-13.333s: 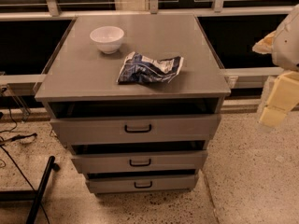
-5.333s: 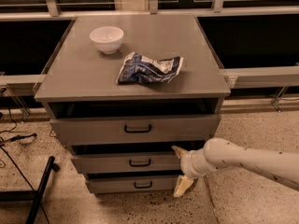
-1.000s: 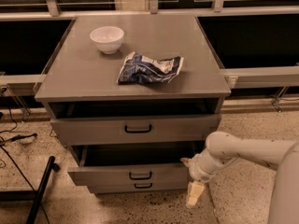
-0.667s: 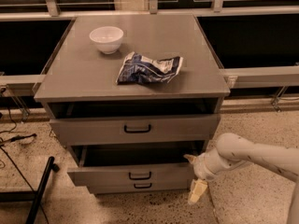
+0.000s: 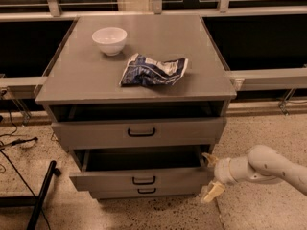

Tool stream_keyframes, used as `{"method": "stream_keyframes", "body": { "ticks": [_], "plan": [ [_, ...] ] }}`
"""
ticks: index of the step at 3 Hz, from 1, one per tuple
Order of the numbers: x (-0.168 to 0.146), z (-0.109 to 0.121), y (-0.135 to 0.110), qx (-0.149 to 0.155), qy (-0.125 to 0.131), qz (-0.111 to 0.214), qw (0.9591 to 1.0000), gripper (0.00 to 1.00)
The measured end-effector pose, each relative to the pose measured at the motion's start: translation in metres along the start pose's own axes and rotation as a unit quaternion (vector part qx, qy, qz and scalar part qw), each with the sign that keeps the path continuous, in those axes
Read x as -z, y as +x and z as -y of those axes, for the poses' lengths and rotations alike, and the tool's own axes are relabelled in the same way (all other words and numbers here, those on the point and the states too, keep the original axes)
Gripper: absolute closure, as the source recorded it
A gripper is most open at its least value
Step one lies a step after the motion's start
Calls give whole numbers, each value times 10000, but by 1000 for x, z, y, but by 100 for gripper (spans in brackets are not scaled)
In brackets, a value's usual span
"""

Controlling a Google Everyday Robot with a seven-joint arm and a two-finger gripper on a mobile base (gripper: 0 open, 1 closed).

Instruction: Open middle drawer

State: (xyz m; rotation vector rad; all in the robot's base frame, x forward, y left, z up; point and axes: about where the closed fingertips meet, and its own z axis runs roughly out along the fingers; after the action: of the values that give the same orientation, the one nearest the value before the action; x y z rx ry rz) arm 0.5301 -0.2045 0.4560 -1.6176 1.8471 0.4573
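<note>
Grey middle drawer (image 5: pixel 144 179) out (gripper (image 5: pixel 209 175) beside corner)

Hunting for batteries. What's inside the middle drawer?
The middle drawer stands open; the inside that shows is dark, nothing visible. Its front hides the floor nearest it. The gripper is beside its right corner.

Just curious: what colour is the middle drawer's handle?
Black handle, camera view; hand at right end of the middle drawer.

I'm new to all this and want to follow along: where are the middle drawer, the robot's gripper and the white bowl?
middle drawer (image 5: pixel 108 180): camera view, left part of its front.
gripper (image 5: pixel 211 175): camera view, between its fingertips, by the drawer's right end.
white bowl (image 5: pixel 109 47): camera view, its outer wall.
</note>
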Motion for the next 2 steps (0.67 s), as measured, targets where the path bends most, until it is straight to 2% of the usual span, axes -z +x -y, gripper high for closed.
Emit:
{"method": "stream_keyframes", "body": {
  "ticks": [1,2],
  "plan": [
    [14,6,19,-126,193,171,9996,0],
    [25,9,35,-168,213,192,9994,0]
  ]
}}
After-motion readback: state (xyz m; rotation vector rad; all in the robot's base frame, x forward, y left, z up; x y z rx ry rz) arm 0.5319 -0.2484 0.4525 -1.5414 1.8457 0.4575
